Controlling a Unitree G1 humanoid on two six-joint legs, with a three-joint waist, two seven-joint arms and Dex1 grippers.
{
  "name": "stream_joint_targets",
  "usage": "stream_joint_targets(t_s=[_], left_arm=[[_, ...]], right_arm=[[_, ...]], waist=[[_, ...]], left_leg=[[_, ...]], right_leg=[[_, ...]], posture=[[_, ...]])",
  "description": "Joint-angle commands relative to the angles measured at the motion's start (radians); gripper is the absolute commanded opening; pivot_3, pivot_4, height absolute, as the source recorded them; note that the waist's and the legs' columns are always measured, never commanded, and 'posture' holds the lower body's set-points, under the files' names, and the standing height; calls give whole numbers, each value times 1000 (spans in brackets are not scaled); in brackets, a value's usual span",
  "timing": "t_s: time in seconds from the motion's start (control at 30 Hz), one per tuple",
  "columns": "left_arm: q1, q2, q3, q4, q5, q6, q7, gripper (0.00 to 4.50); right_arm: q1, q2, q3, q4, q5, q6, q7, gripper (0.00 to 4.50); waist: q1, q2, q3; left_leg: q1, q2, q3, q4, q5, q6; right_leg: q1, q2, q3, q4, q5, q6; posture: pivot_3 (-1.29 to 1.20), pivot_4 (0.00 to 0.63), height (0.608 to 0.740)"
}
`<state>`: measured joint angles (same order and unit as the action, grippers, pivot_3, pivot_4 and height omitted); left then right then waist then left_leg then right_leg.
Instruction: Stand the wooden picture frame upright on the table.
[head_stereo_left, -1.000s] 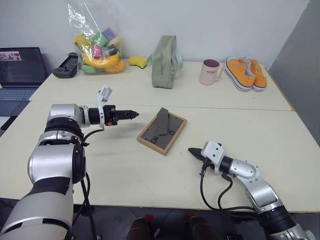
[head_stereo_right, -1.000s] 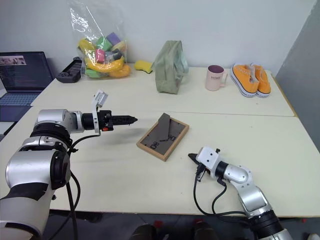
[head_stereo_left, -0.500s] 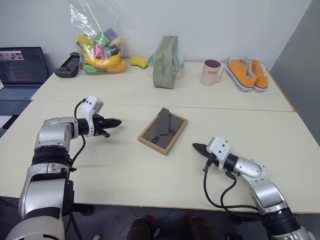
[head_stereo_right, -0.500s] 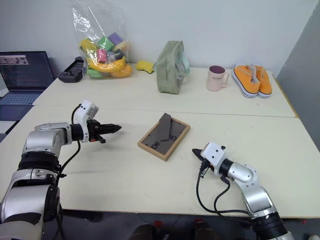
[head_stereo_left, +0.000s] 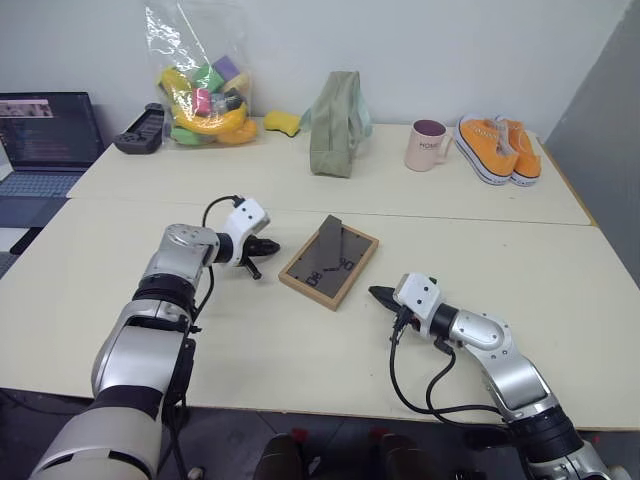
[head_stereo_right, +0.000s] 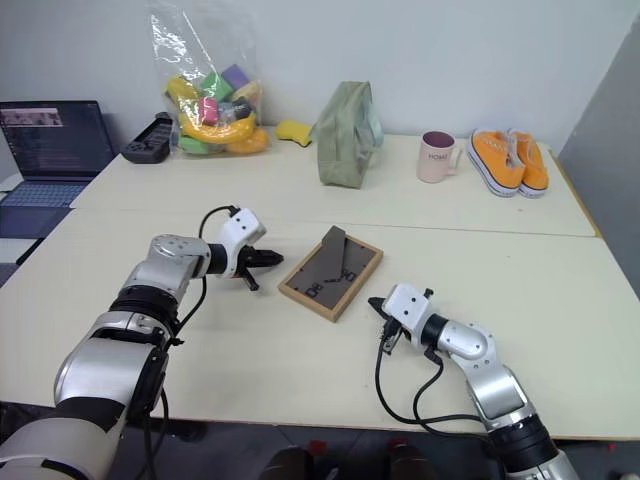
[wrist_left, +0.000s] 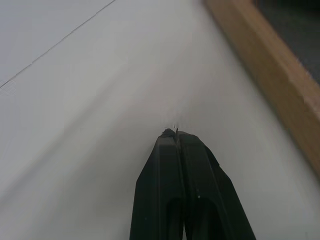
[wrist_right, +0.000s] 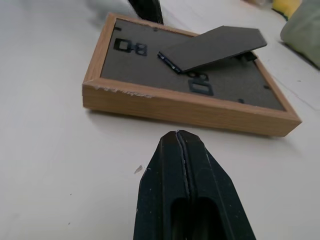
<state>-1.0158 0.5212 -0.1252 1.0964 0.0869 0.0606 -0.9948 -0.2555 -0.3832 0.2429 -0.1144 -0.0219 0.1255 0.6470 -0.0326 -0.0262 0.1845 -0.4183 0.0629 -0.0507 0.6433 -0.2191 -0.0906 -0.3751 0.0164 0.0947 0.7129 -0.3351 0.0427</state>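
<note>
Wooden picture frame (head_stereo_left: 329, 263) face-down, picture hidden; left gripper (head_stereo_left: 272, 244), right gripper (head_stereo_left: 375, 294) closed, empty.

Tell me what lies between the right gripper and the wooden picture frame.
Nothing: only a bare strip of table separates the shut right gripper from the near edge of the wooden picture frame, which lies face down. The right wrist view shows it best.

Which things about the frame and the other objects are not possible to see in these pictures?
- The wooden picture frame lies face down on the table: its picture is hidden.
- Left wrist view: only one frame edge shows, cut off by the border.
- Mug lettering: too small.
- Laptop screen text: too small, cut off at the edge.
- Bag contents: overlapping, unclear.
</note>
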Motion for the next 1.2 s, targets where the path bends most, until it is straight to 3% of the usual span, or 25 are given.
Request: stream_joint_targets(t_s=[0.03,0.57,0.7,0.97,1.2], left_arm=[[-20,-22,-8,33,3,3,-60,29],[54,14,10,-71,-15,161,-109,29],[136,9,-12,-237,-30,260,-156,29],[361,28,-72,-759,-122,571,-232,29],[388,33,-75,-875,-161,670,-197,29]], right_arm=[[-45,21,-4,41,-36,-31,-52,0],[-313,90,-7,473,-81,-230,-113,0],[-349,97,-3,549,-87,-273,-113,0],[-409,119,4,671,-104,-333,-127,0],[-457,141,1,761,-118,-376,-131,0]], waist=[[-1,0,0],[-22,0,0],[-25,0,0],[-26,2,-1],[-23,2,-1]], left_leg=[[0,0,0,0,0,0],[2,0,0,0,0,0],[2,0,0,0,0,0],[3,0,0,-1,0,0],[3,0,0,0,0,0]], right_leg=[[0,0,0,0,0,0],[0,0,0,1,0,0],[1,0,0,1,0,0],[1,-1,1,1,0,0],[2,-1,1,1,0,0]], posture=[[0,150,740],[0,150,740],[0,150,740],[0,150,740],[0,150,740]])
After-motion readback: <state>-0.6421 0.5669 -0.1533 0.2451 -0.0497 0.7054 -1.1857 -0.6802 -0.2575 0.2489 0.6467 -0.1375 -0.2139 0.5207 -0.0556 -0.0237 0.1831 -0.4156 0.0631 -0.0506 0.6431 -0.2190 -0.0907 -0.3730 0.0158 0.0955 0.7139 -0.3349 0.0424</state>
